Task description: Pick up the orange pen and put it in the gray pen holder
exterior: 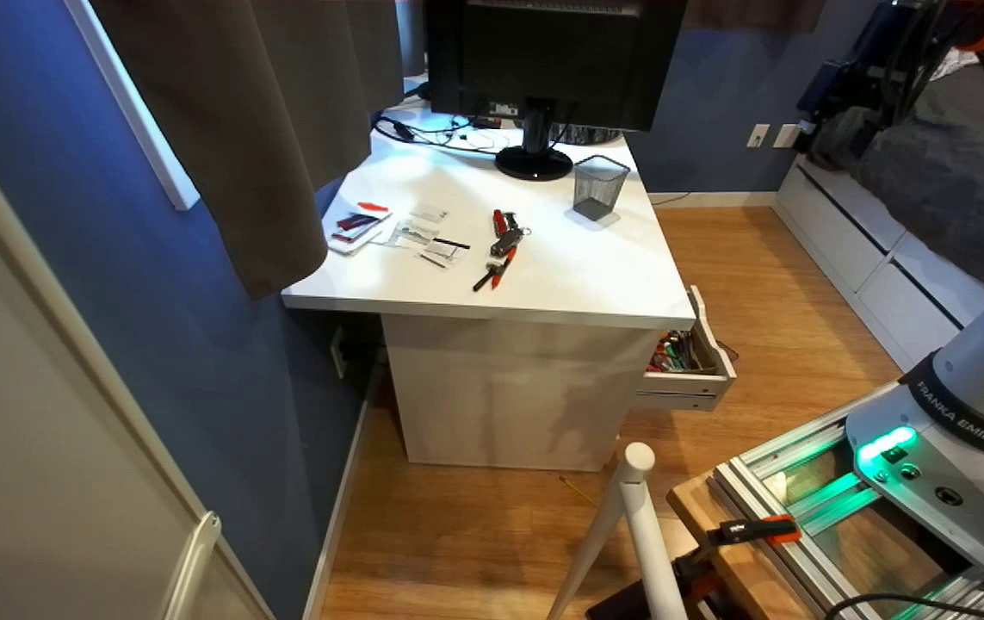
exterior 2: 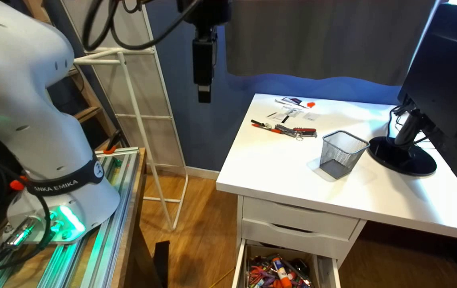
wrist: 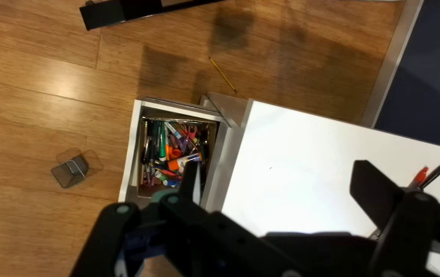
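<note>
The orange pen (exterior: 504, 265) lies beside a black pen near the front edge of the white desk (exterior: 603, 275). In an exterior view the pen (exterior 2: 259, 126) touches or nearly touches a grey multitool. In the wrist view only its red-orange end (wrist: 421, 175) shows past the right finger. The gray pen holder (exterior: 600, 185), a mesh cup, stands upright near the monitor base; it also shows in an exterior view (exterior 2: 342, 154). My gripper (exterior 2: 204, 94) hangs well above desk height. In the wrist view its fingers (wrist: 277, 171) are wide apart with nothing between them.
A monitor (exterior: 552, 69) stands on the desk. Red and grey multitools (exterior: 506, 232), cards and small bags (exterior: 423, 237) lie there. An open drawer (exterior 2: 284, 272) holds many pens. A gray mesh container (wrist: 69, 173) and a yellow pencil (wrist: 223, 75) are on the floor.
</note>
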Controlling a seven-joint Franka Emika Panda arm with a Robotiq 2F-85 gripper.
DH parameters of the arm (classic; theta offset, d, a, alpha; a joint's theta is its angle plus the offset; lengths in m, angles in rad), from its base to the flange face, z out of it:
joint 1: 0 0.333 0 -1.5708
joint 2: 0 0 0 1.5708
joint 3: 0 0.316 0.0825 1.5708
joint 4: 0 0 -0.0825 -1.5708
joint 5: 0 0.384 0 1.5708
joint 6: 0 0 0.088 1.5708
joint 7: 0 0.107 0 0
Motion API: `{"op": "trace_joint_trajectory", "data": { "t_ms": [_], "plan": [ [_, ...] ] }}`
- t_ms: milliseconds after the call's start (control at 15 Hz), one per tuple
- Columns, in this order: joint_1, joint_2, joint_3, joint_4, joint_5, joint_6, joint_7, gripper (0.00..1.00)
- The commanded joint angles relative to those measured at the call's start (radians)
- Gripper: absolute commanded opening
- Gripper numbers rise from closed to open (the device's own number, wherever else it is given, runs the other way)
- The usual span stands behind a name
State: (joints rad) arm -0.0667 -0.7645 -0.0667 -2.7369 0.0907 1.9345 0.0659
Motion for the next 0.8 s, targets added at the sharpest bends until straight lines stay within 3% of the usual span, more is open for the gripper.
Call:
{"op": "trace_joint_trajectory", "data": {
  "t_ms": [0,267,733],
  "plan": [
    [0.092,0.107,0.124,0.051,0.101,0.091,0.113,1.0],
    [0.163,0.249,0.263,0.128,0.149,0.182,0.278,1.0],
    [0.103,0.567,0.425,0.332,-0.013,0.407,0.695,1.0]
  ]
}}
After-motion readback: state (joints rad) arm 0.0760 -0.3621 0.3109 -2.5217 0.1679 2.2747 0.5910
